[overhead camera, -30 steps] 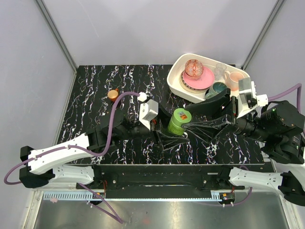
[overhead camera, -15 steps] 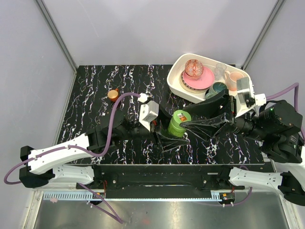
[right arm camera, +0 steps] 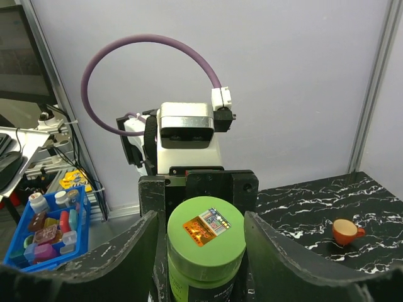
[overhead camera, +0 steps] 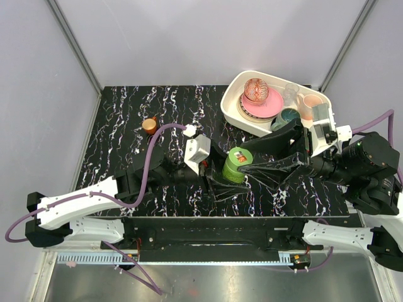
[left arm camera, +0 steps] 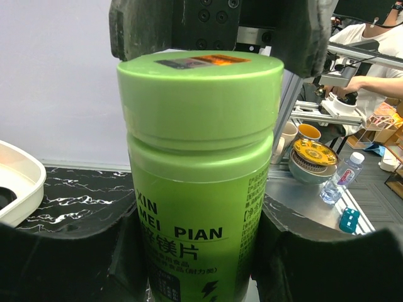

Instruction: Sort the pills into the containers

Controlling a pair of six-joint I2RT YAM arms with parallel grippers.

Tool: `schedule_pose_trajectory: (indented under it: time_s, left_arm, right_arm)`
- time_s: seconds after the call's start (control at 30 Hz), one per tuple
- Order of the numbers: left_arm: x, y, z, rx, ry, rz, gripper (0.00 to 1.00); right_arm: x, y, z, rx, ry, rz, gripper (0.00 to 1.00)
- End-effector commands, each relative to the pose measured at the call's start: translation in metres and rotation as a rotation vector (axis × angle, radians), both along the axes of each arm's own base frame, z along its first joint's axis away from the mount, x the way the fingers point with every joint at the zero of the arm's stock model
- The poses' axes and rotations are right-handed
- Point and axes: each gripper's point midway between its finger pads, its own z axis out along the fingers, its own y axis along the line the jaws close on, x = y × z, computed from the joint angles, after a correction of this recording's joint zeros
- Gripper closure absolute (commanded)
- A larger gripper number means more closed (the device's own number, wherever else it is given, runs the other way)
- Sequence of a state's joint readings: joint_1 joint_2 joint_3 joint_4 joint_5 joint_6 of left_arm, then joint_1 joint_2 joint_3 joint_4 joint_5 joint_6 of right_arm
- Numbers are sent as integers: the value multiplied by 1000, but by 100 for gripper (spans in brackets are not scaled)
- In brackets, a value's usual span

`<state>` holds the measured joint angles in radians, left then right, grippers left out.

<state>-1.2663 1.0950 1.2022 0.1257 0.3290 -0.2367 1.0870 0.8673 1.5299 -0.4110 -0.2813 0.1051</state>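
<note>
A green pill bottle (overhead camera: 236, 165) is held upright in the air above the black marbled table (overhead camera: 119, 107). My left gripper (overhead camera: 225, 180) is shut on its lower body; the left wrist view shows the bottle (left arm camera: 201, 189) pressed between my left gripper (left arm camera: 195, 264) fingers. My right gripper (overhead camera: 244, 160) comes in from the right, open, with a finger on each side of the lid. In the right wrist view the lid (right arm camera: 206, 242) sits between the right gripper (right arm camera: 200, 221) fingers with narrow gaps. The dark pill box is not in view.
A small orange cup (overhead camera: 149, 124) stands at the table's left back, also in the right wrist view (right arm camera: 348, 231). A white tray (overhead camera: 230, 112) with plates, bowls and cups fills the back right. A blue bin (right arm camera: 44, 234) of small items sits off the table.
My right gripper has barely moved over the bottle's lid and its fingers have drawn closer around it. The left gripper and bottle have shifted slightly.
</note>
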Motion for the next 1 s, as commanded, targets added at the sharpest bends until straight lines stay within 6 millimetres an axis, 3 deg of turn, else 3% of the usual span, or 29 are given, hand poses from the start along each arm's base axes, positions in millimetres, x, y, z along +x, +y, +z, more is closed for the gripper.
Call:
schedule_pose_trajectory:
  time_s: [0.0, 0.23, 0.37, 0.57, 0.83, 0.97]
  left_arm:
    - [-4, 18, 64, -197, -64, 12, 100]
    - [-4, 19, 64, -196, -66, 16, 100]
    - [-5, 20, 66, -198, -69, 14, 100]
    - [-6, 22, 66, -198, -73, 12, 100]
    - [-6, 23, 66, -201, -73, 9, 100]
    - [-6, 23, 66, -202, -75, 11, 100]
  right_arm:
    - [-14, 14, -28, -94, 43, 110, 37]
    - [-14, 17, -33, -117, 46, 119, 37]
    - [-7, 17, -39, -133, 57, 79, 37]
    - [22, 13, -47, -153, 85, -82, 35]
    - [28, 13, -52, -172, 88, -109, 35]
    - [29, 12, -54, -178, 89, -120, 28]
